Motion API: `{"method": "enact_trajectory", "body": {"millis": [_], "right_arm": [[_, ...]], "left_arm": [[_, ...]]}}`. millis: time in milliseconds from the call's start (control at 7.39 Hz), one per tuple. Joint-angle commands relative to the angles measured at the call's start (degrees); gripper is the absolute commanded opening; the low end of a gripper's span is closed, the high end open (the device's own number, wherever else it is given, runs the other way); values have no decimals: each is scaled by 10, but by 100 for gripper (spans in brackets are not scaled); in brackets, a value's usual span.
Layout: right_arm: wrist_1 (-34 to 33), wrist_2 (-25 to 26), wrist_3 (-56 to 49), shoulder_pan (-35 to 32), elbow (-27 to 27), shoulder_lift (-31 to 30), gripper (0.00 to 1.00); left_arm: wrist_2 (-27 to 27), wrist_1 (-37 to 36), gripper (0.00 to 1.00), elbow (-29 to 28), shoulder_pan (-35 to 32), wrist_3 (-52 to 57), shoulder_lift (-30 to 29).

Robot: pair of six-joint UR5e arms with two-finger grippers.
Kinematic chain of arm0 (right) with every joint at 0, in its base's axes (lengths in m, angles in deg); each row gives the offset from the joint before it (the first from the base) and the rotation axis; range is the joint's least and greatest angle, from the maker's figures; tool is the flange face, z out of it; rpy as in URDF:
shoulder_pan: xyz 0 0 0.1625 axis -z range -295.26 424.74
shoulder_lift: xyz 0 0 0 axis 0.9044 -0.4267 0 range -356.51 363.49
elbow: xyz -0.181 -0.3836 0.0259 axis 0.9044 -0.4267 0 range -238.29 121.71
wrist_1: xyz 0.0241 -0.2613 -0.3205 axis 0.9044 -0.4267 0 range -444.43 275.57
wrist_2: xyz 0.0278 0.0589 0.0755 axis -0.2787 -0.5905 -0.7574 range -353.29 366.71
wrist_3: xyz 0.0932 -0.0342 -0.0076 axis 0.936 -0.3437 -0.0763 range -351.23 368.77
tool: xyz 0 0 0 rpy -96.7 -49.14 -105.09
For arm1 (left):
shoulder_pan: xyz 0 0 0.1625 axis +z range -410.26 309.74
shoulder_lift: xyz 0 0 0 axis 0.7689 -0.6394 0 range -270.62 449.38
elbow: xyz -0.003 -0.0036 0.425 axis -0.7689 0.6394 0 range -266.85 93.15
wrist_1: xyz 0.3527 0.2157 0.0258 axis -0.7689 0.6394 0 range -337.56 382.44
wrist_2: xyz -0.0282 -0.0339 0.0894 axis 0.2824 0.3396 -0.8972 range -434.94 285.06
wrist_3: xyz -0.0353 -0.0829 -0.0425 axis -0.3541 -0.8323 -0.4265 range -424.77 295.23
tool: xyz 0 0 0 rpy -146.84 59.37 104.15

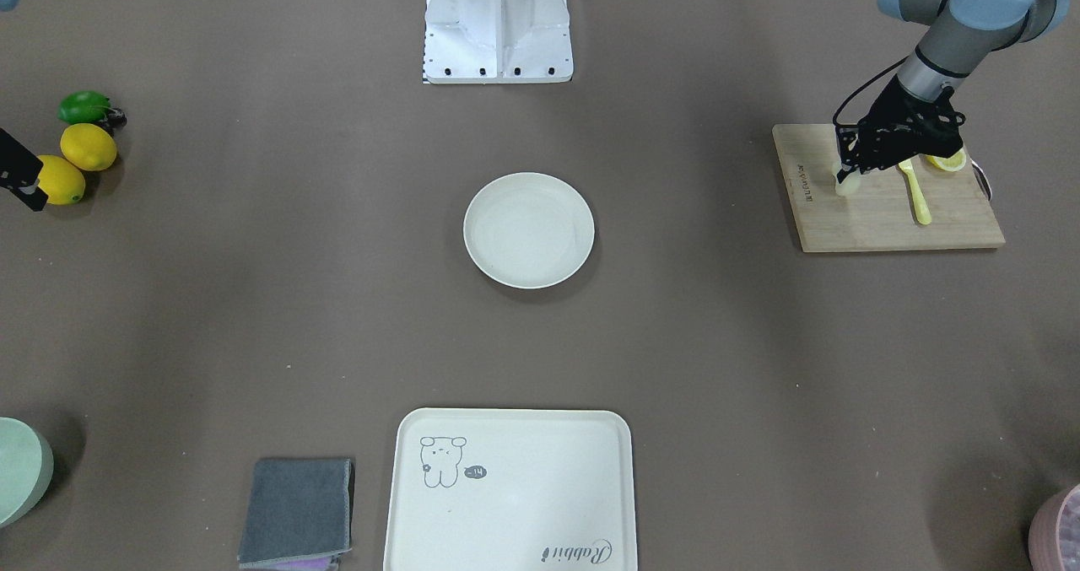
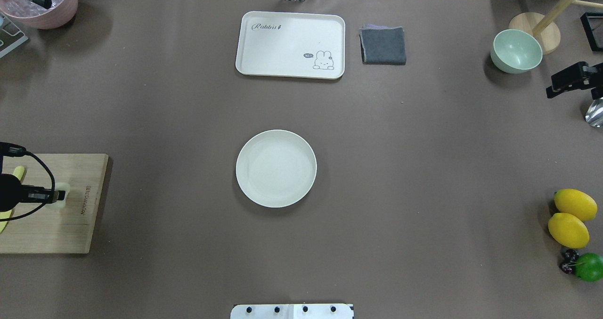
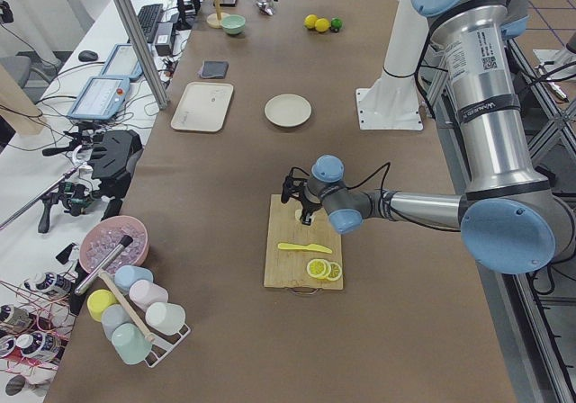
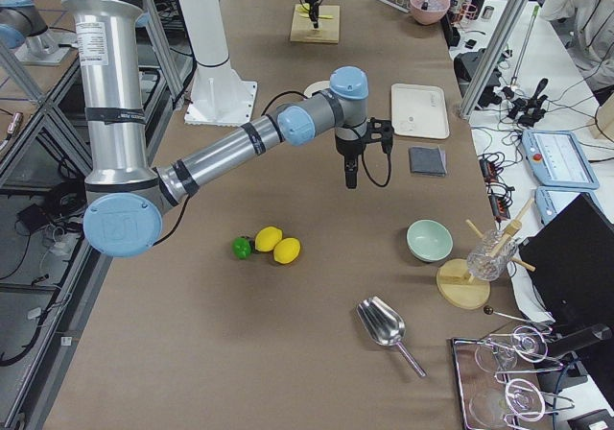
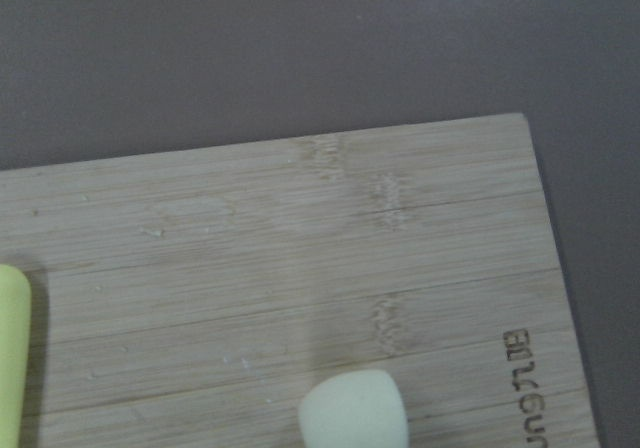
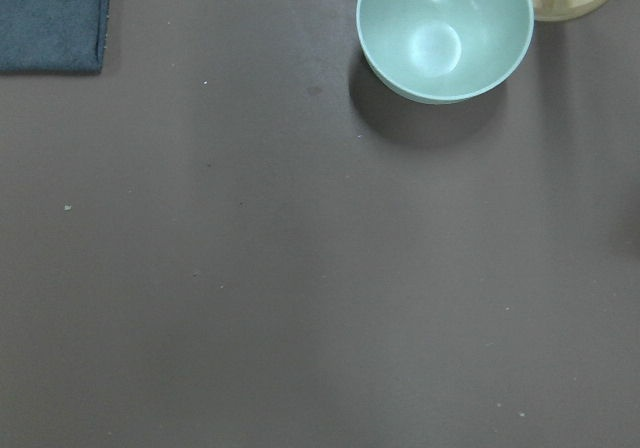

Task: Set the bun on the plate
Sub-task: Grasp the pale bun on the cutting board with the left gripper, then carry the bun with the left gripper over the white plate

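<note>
The bun point(image 1: 846, 186), a small pale cream lump, is on a wooden cutting board point(image 1: 886, 217), near the edge facing mid-table. My left gripper point(image 1: 850, 170) points down onto it and is shut on the bun point(image 2: 61, 187). The left wrist view shows the bun point(image 5: 353, 410) at its bottom edge against the board; I cannot tell whether it is lifted. The round cream plate point(image 1: 528, 230) lies empty at mid-table point(image 2: 276, 168), well away from the board. My right gripper point(image 2: 550, 93) hangs open and empty over bare table beside a pale green bowl point(image 2: 516, 50).
On the board lie a yellow knife point(image 1: 917, 196) and lemon slices point(image 1: 947, 162). A cream tray point(image 1: 510, 491) and grey cloth point(image 1: 297, 510) sit beyond the plate. Two lemons point(image 2: 570, 217) and a lime point(image 2: 589, 266) lie on my right, a pink bucket point(image 2: 40, 3) far left.
</note>
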Motion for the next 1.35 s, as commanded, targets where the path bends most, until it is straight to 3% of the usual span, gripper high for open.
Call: {"method": "enact_trajectory", "body": {"millis": [0,271,406,677,947,1218], "right_arm": [[-5,-26,-115,-79,-12,-52,100],[-7,-51,-257,-161,-57,-90,100],[-7,-58,-336,-199,-81,-111,100],[-6,-58,-410,-239,-99,-137,100],[-5,-58,-420,-247,-99,-149,100],[0,-58,-420,-249,-98,-156,100]], "left_arm": [[34,-7,0,9,-4,-8,-59],[36,-77,0,8,-6,-19,-159],[35,-105,0,2,0,-82,-216],[23,-114,0,-42,38,-146,-313],[-72,-117,0,-106,115,-216,-423],[-114,-117,2,-122,154,-243,-455]]}}
